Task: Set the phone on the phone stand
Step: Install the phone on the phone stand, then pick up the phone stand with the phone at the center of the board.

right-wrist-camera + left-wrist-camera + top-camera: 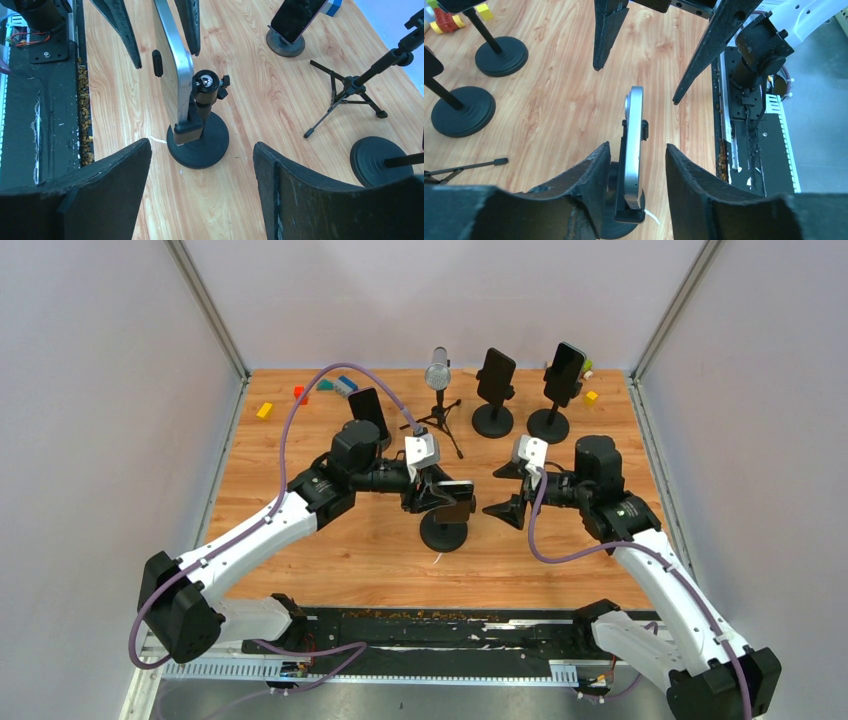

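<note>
Two robot arms meet at a phone [175, 65] standing on edge in the clamp of a black phone stand [200, 147], mid-table.
Behind it stand a tripod microphone [438, 370], two more loaded stands [495, 390] to its right, and coloured blocks [265, 410] along the far edge. The left gripper [637, 150] reaches in from the left and straddles the phone, fingers parted with a gap on each side. The right gripper [500, 491] faces it from the right, spread wide, holding nothing.
</note>
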You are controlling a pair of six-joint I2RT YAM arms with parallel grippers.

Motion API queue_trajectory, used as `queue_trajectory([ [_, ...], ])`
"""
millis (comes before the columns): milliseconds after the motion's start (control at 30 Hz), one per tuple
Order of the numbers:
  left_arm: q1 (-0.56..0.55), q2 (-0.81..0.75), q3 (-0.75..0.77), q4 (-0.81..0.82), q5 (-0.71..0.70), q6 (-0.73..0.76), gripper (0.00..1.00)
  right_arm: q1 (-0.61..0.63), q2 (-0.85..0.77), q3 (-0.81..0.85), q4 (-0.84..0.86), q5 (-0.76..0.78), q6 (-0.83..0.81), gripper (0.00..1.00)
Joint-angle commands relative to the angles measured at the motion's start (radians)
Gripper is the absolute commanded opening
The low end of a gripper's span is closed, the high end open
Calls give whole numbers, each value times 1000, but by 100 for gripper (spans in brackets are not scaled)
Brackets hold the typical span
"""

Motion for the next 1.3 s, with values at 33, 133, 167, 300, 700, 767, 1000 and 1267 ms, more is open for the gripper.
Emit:
queue_trajectory([
  [33, -5, -26, -6, 56, -5, -22, 55, -21, -27, -14, 16, -11, -27, 75],
  [133, -5, -17, -9, 66, -8, -29, 56, -32, -31, -19, 15, -11, -30, 75],
  [167, -5, -15, -9, 68, -8, -32, 57, -36, -33, -20, 15, -14, -31, 75],
  [300, -6, 2, -5, 72, -9, -42, 58, -48, -46, -23, 15, -13, -32, 75],
  [700, -5, 45, 10, 77, -1, -62, 52, -69, -55, -30, 16, -14, -39, 75],
  [767, -5, 46, 11, 77, 3, -64, 41, -70, -55, -31, 16, -14, -40, 75],
  [1000, -5, 40, 18, 76, 15, -68, 4, -77, -55, -33, 15, -13, -45, 75],
  [1267, 0, -14, 51, 2, -23, -15, 0, -91, -73, -28, 16, 5, -41, 75],
])
